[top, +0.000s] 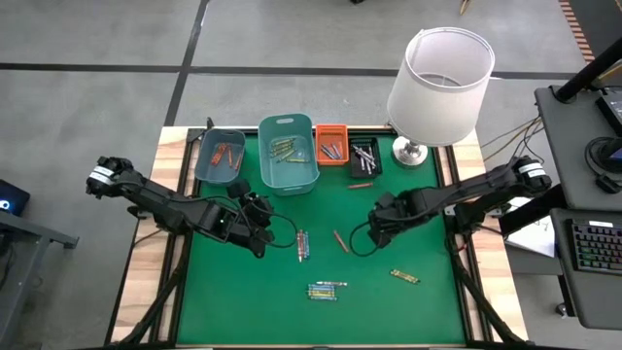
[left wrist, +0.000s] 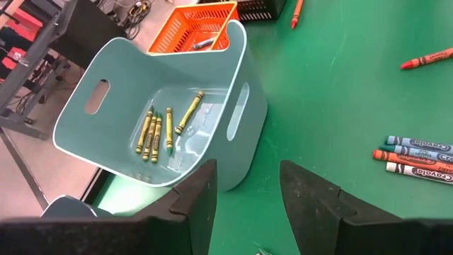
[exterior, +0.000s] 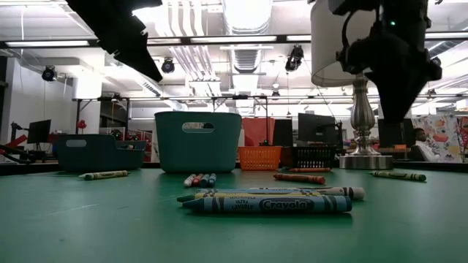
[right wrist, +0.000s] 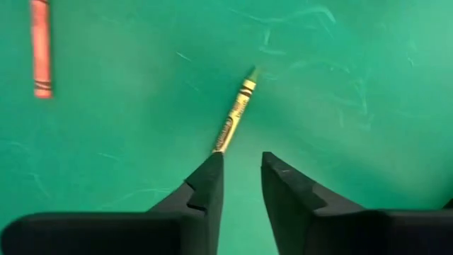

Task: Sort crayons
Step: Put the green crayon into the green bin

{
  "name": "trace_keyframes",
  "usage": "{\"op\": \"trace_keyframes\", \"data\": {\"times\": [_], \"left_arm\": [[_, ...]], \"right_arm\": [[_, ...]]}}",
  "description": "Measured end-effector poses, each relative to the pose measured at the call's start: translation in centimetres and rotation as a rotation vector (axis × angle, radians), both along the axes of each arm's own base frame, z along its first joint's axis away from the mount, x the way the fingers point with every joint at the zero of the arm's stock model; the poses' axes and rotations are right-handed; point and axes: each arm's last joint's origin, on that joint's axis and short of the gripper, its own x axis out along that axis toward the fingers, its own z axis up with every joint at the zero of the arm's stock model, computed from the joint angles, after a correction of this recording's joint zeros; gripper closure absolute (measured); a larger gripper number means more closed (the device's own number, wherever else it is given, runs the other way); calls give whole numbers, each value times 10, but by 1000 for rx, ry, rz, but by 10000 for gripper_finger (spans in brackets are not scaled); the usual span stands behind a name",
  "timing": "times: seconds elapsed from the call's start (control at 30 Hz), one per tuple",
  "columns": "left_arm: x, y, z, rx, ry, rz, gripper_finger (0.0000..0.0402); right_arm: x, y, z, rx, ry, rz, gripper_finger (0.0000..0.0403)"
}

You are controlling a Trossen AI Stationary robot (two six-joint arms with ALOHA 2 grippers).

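1. As its two fingers stand spread with nothing between them, the right pincer [right wrist: 242, 159] holds no crayon. It hangs over the right middle of the green worktop [top: 243, 301].
2. Just ahead of its tips lies a yellow-green crayon [right wrist: 235, 117], with a red crayon [right wrist: 40, 49] well off to one side. The near end of the yellow-green one comes very close to one finger. Whether they touch, I cannot tell.
3. The left pincer [left wrist: 248, 170] is also spread and empty, and hovers close beside the big teal bin [left wrist: 248, 106]. It looks down into the bin, probably because that is where this colour goes.
4. Inside the bin lie several yellow-green crayons [left wrist: 159, 127], all of one colour, so the sorting seems to go by colour.
5. An orange basket [left wrist: 177, 32], a black basket [top: 365, 156] and a small grey-blue bin [top: 221, 156] stand in the same row at the far edge, each with a few crayons.
6. More crayons wait loose on the worktop: a small bunch [top: 303, 245] near the middle, another bunch [top: 328, 290] nearer the front, and a single one [top: 404, 277] to the right.
7. A white lamp [top: 442, 73] covers the far right corner from above. The low view shows both arms only as dark shapes, cut off at the top.
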Motion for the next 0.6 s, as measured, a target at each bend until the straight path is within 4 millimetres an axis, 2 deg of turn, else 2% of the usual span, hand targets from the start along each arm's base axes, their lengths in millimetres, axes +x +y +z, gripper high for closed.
{"op": "trace_keyframes", "data": {"times": [0.2,0.6], "left_arm": [[1,0,0,-4,-11,0,264],[2,-1,1,-8,-22,0,264]], "right_arm": [[-8,-2,-16,-6,45,-59,260],[-7,-2,-54,21,-113,-86,257]]}}
